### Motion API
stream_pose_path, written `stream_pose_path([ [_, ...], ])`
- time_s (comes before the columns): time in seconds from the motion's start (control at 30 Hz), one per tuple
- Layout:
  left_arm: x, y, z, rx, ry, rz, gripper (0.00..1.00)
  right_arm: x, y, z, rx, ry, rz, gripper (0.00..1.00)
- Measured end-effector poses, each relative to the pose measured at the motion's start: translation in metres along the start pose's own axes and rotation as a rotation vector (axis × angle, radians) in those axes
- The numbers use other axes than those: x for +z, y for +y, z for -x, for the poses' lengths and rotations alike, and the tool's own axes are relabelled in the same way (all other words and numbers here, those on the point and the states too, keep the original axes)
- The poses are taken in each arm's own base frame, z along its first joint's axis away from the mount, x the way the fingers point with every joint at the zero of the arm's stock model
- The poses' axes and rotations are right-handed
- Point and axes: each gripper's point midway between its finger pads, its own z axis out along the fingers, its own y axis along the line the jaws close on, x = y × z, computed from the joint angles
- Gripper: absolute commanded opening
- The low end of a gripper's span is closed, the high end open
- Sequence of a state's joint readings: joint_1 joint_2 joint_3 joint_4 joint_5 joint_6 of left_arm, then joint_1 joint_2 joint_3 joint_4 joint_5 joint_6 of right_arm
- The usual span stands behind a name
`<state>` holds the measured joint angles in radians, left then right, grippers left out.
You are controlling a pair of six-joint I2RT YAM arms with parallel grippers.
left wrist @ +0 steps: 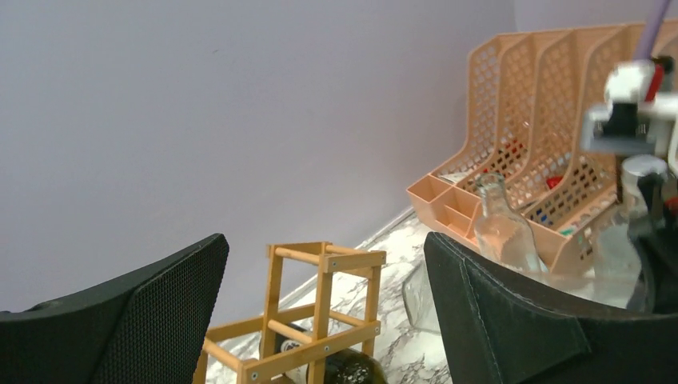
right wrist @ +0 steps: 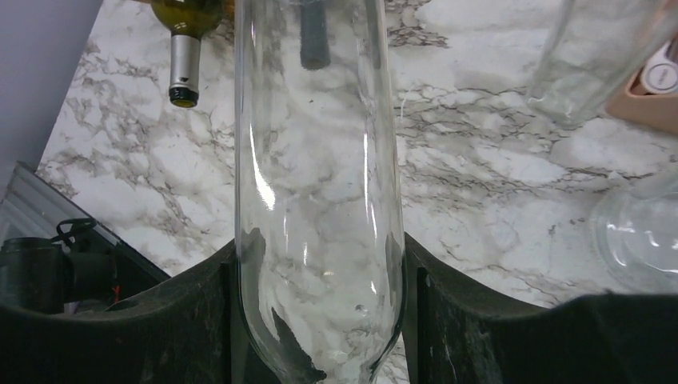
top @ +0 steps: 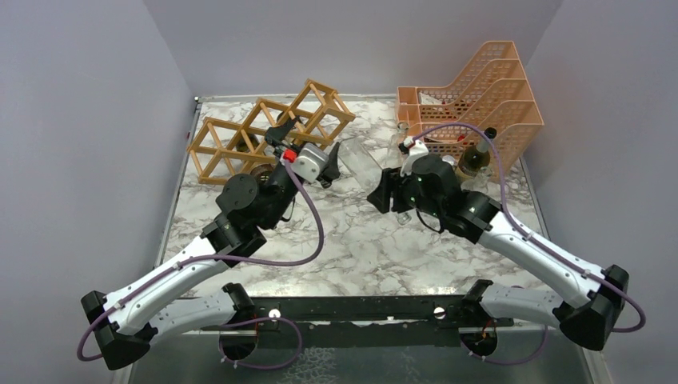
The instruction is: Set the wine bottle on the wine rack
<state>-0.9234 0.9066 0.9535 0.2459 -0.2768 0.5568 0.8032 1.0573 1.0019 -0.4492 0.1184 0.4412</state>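
The wine rack (top: 264,132) stands at the far left of the marble desk (top: 352,248). It is a light wooden lattice of diamond cells, running along the desk's far left part. Low at its near right end lies a dark-green bottle (right wrist: 185,60) with a silver foil neck. Its body sits under the sticks and its neck points out over the marble.

The left claw (left wrist: 324,240) hovers just right of the rack's near side, well above its upper sticks. Its two black fingers (left wrist: 152,312) are spread wide apart with nothing between them. In the left wrist view, one corner of the rack and the green bottle show through the gap.

Right of centre, the right claw (right wrist: 320,264) is clamped on the wine bottle (right wrist: 320,160), a clear, empty glass one. The pads press on either side of its broad body. The bottle is held over open marble and reaches out from the claw toward the rack. It is apart from the lattice and not in any cell.

Further right, at the far right corner, sits a peach-orange mesh organiser (top: 488,92) with stepped compartments. Just in front of it stand more glass bottles, among them a dark-capped bottle (top: 477,156) behind the right arm's wrist.
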Motion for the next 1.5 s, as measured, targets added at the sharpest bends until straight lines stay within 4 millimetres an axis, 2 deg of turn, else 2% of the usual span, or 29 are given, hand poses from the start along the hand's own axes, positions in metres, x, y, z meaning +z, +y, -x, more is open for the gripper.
stream_pose_path([
  [0.1,-0.003,0.015,0.000,-0.075,0.015,0.089,0.99,0.019,0.006,-0.010,0.029,0.044,0.016,0.01],
  [0.27,-0.006,0.027,-0.013,-0.152,0.074,0.193,0.99,0.047,0.018,-0.028,0.077,0.111,0.038,0.01],
  [0.43,-0.013,0.039,-0.022,-0.185,0.101,0.281,0.99,0.074,0.040,-0.044,0.086,0.161,0.067,0.01],
  [0.53,-0.017,0.043,-0.029,-0.190,0.127,0.320,0.99,0.087,0.057,-0.046,0.081,0.175,0.088,0.01],
  [0.77,-0.027,0.053,-0.036,-0.207,0.152,0.386,0.99,0.108,0.101,-0.033,0.068,0.147,0.165,0.01],
  [0.9,-0.033,0.060,-0.031,-0.225,0.138,0.412,0.99,0.120,0.115,-0.027,0.074,0.134,0.178,0.01],
  [1.2,-0.037,0.067,-0.030,-0.227,0.135,0.443,0.99,0.158,0.118,-0.023,0.080,0.123,0.116,0.01],
  [1.5,-0.037,0.068,-0.035,-0.208,0.150,0.461,0.99,0.181,0.121,-0.008,0.116,0.049,0.081,0.01],
])
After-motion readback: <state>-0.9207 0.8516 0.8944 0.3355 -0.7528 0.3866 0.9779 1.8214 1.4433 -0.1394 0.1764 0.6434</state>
